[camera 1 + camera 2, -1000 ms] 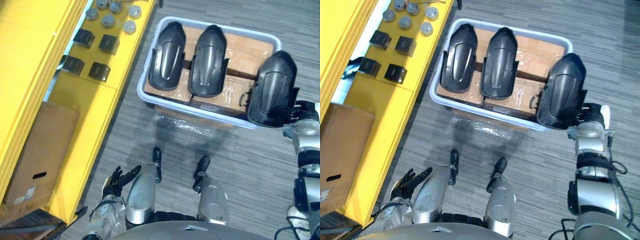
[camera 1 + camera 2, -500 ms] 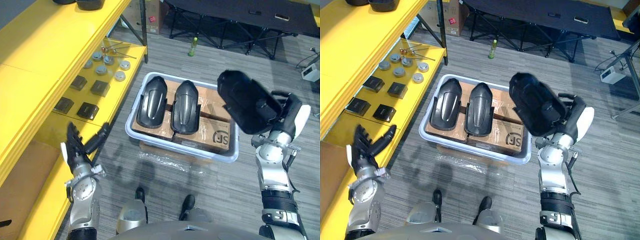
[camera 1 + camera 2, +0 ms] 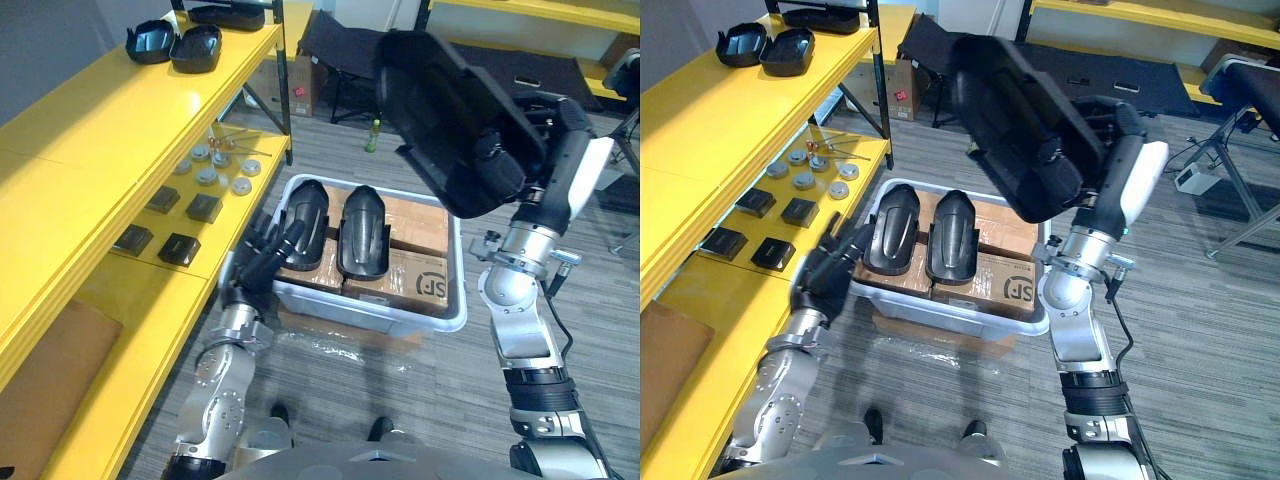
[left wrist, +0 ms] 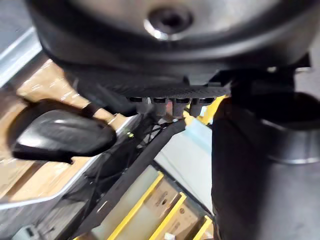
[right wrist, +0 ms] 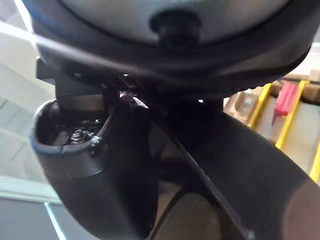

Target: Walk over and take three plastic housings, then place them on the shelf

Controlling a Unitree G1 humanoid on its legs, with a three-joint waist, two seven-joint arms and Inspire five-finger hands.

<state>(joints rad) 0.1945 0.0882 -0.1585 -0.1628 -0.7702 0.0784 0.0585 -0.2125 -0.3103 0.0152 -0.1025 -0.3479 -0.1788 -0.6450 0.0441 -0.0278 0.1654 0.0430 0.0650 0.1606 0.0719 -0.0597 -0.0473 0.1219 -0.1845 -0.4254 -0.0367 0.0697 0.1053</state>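
My right hand [image 3: 548,128] is shut on a large black plastic housing [image 3: 445,115], held high above the grey bin [image 3: 440,322] with its hollow side toward the hand. Two more black housings [image 3: 305,225] [image 3: 362,230] lie side by side on cardboard in the bin. My left hand [image 3: 266,258] is open with straight fingers, just beside the bin's near left rim and touching nothing. The yellow shelf [image 3: 110,130] runs along the left. Its top level carries other black housings [image 3: 195,48] at the far end.
Several metal discs [image 3: 215,172] and black blocks [image 3: 190,210] sit on the shelf's lower level. A brown cardboard box [image 3: 45,385] stands at the near end of the same level. A green bottle [image 3: 373,133] and a black folding stand [image 3: 335,45] are on the floor beyond the bin.
The view has tilted up. My right hand has lifted the housing from the bin to well above it. My left hand has risen from low by the shelf to the bin's left rim.
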